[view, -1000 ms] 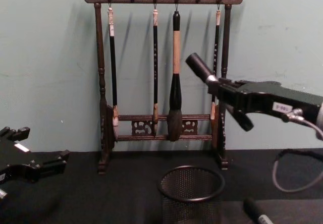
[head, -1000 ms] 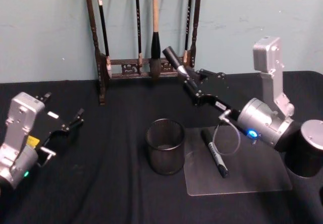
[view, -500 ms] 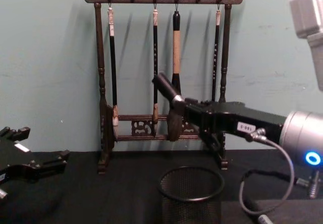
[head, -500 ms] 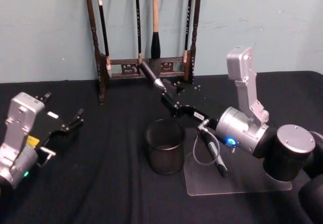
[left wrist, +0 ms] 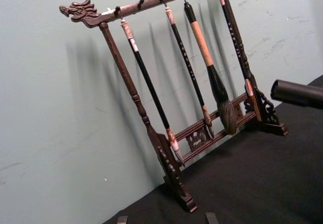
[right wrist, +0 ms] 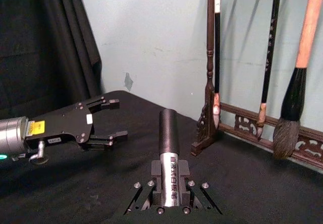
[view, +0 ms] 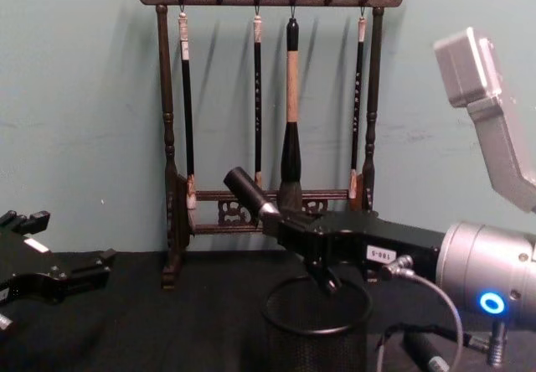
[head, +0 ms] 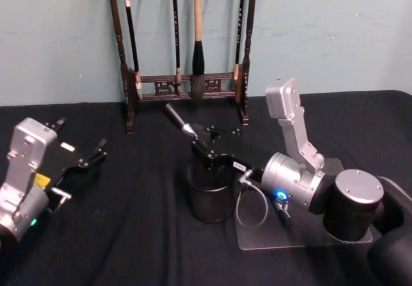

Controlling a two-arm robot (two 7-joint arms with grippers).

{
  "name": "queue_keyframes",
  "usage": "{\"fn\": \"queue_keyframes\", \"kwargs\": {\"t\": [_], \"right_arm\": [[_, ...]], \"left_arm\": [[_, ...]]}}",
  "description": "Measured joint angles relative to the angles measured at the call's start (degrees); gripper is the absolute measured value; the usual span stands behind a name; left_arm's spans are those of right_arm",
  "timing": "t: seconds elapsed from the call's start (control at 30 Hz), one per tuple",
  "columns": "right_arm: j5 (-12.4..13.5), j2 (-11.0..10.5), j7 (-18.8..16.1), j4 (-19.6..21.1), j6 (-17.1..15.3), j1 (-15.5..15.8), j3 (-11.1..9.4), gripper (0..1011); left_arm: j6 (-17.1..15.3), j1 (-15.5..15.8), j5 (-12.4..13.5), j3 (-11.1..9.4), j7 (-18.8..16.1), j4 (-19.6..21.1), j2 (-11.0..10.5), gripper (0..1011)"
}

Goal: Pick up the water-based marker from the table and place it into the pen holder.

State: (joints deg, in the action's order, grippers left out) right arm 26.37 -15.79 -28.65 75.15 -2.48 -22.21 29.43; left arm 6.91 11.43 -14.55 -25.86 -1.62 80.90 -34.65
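— Where do we have the marker?

— We have it in the right gripper, whose fingers are clamped around its middle. In the right wrist view we see the printed grey barrel pinched between them, with the dark cap end sticking out beyond the fingers.

— How does it lie?

— We see it lifted off the table and tilted. The cap end points up, toward our left and toward the brush rack. Its lower end sticks out below the gripper, close to the holder's rim.

— And the pen holder?

— It stands upright on the black cloth, just left of the grey mat. From the head we see the right gripper over its back rim. From the chest we see the gripper just above the rim, with the marker's lower end dipping close to it. The marker itself is above the cup, not in it.

— What do we see of our other arm?

— The left gripper hangs low over the table at our far left, well apart from the holder, with its fingers spread and nothing between them.

— Anything else near the work?

— Four brushes hang on the rack at the back of the table. A second pen lies on the mat, partly hidden behind the right arm.
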Motion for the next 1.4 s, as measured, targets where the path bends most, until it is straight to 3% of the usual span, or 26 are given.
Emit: {"fn": "queue_keyframes", "kwargs": {"t": [1.1, 1.2, 1.23, 1.3, 1.33, 1.4], "right_arm": [[-1.0, 0.2, 0.9, -1.1, -0.8, 0.7, 0.8, 201], [-1.0, 0.2, 0.9, -1.1, -0.8, 0.7, 0.8, 278], [-1.0, 0.2, 0.9, -1.1, -0.8, 0.7, 0.8, 359], [-1.0, 0.1, 0.9, -1.1, -0.8, 0.7, 0.8, 378], [-0.9, 0.2, 0.9, -1.0, -0.8, 0.7, 0.8, 482], [-0.9, 0.2, 0.9, -1.0, -0.8, 0.7, 0.8, 542]], "left_arm": [[0.0, 0.0, 0.0, 0.0, 0.0, 0.0, 0.0, 1000], [0.0, 0.0, 0.0, 0.0, 0.0, 0.0, 0.0, 1001], [0.0, 0.0, 0.0, 0.0, 0.0, 0.0, 0.0, 1001], [0.0, 0.0, 0.0, 0.0, 0.0, 0.0, 0.0, 1000], [0.0, 0.0, 0.0, 0.0, 0.0, 0.0, 0.0, 1001], [0.0, 0.0, 0.0, 0.0, 0.0, 0.0, 0.0, 1001]]}}
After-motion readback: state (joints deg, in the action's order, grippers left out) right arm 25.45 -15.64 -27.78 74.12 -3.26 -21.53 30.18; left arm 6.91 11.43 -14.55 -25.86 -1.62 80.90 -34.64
